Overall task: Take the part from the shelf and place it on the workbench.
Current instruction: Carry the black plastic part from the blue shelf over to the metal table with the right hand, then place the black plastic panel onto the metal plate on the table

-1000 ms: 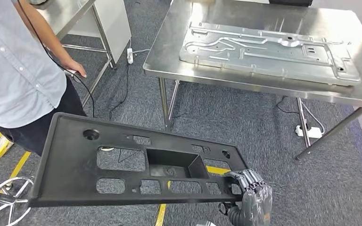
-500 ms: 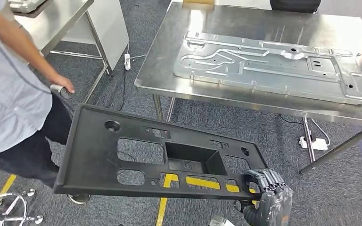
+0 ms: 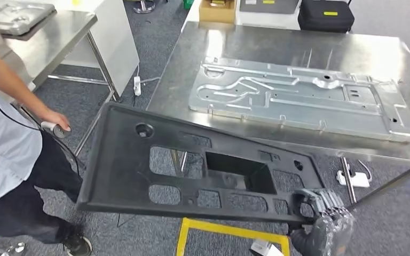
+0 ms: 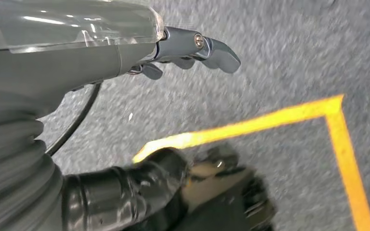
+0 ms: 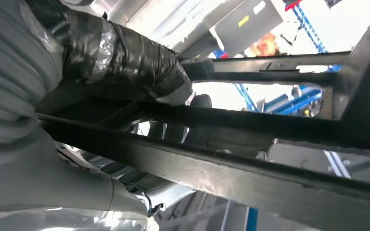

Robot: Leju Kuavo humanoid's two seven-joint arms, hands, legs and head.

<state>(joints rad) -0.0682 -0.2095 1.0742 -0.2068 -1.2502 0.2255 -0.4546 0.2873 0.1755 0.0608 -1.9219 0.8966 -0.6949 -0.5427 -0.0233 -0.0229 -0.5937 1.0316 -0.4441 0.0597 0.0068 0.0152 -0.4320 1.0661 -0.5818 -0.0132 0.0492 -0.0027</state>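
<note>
Grey carpet [image 3: 293,160] covers the floor, marked with yellow tape lines [image 3: 229,229], and a steel workbench [image 3: 277,40] stands ahead of the robot with a large stamped metal panel [image 3: 299,98] lying flat on it. At the bench's far edge sit a cardboard box [image 3: 217,9] and a black case [image 3: 325,15]. A second steel table [image 3: 48,32] stands well off to the left of the right hand.

The right hand [image 3: 325,221] holds the part [image 3: 139,170], a long black plastic panel with several cutouts, by its near right corner: the fingers [image 3: 320,200] curl over the edge there, and in the right wrist view the taped thumb presses the part's [image 5: 250,180] ribbed underside. From that hand the part stretches away to the left, tilted, its far long edge lifted just over the workbench's near edge; whether it touches the bench I cannot tell.

The left hand [image 4: 183,53] hangs above the carpet with nothing in it, its fingers [image 4: 217,48] stretched forward; how far apart they are I cannot tell.

Beyond the part's left end, well away from the right hand, stands a person in a light shirt [image 3: 0,160], one hand [image 3: 56,121] holding a small device with a cable.
</note>
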